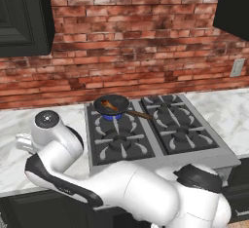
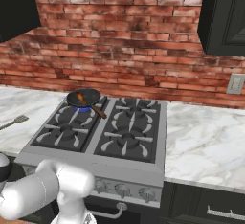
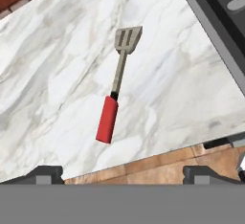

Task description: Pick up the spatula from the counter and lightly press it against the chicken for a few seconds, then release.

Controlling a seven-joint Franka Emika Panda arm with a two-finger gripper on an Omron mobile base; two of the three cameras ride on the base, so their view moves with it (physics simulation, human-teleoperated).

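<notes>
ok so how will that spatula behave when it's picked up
The spatula probably stays stiff: its thin metal shaft looks straight. It lies flat on the counter, so nudged it should slide rather than roll. Its thick red handle looks like the easiest grip, though the slotted blade end may tip down a little.

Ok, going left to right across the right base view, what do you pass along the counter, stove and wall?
The spatula → pan holding the chicken → rear right burner → wall outlet.
</notes>
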